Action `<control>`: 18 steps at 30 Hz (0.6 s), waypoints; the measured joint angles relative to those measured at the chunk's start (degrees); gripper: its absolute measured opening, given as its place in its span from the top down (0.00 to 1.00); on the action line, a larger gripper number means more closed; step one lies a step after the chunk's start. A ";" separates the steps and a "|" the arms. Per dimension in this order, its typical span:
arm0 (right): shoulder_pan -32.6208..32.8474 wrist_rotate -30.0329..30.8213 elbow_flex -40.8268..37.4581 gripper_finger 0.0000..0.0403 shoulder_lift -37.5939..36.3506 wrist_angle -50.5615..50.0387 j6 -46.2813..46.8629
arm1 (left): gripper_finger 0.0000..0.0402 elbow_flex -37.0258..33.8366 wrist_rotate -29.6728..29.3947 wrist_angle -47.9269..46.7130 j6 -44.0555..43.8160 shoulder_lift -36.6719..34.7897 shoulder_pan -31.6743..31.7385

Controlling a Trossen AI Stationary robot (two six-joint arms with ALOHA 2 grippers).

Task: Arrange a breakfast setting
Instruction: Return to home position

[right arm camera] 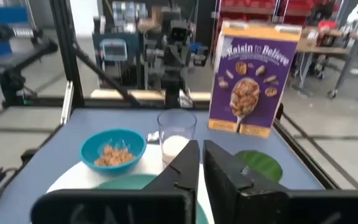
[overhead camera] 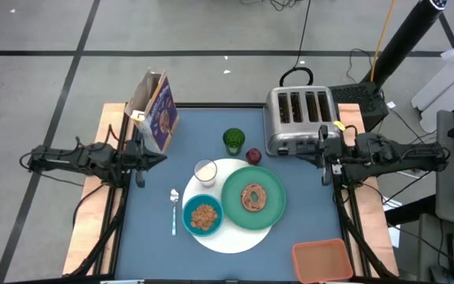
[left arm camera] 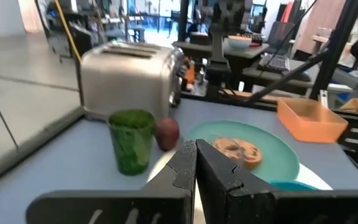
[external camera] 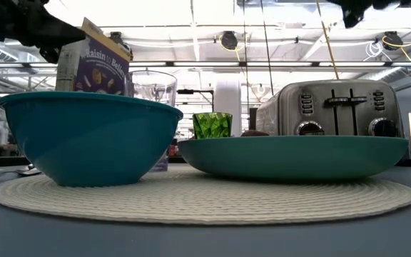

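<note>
Both arms sit level at opposite table edges. Left gripper [overhead camera: 154,158] and right gripper [overhead camera: 312,155]: fingers pressed together, empty.

Judgement: complete homing without swinging toward the cereal box [overhead camera: 160,118] beside the left gripper, or the toaster [overhead camera: 298,118] beside the right.

Between the 2 grippers, the white mat [overhead camera: 235,241] carries:
- a green plate [overhead camera: 278,207] with a bagel [overhead camera: 253,196]
- a teal bowl [overhead camera: 186,214]
- a glass [overhead camera: 205,171]

The spoon [overhead camera: 173,211] lies at its edge, on the left gripper's side.
</note>
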 joint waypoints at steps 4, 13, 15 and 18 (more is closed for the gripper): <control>-0.01 -0.01 -8.06 0.99 -4.57 6.90 0.05 | 0.96 0.00 -0.02 -0.77 2.22 -2.03 1.09; 0.01 -0.23 -17.79 1.00 -14.62 10.33 2.55 | 0.96 -10.54 0.00 11.27 4.03 -7.08 2.89; -0.01 -0.32 -20.03 1.00 -16.89 11.08 2.85 | 0.96 -12.71 0.01 13.13 3.78 -8.11 3.21; -0.01 -1.67 -23.99 1.00 -19.86 14.52 2.89 | 0.96 -14.95 0.04 13.87 3.49 -9.44 3.53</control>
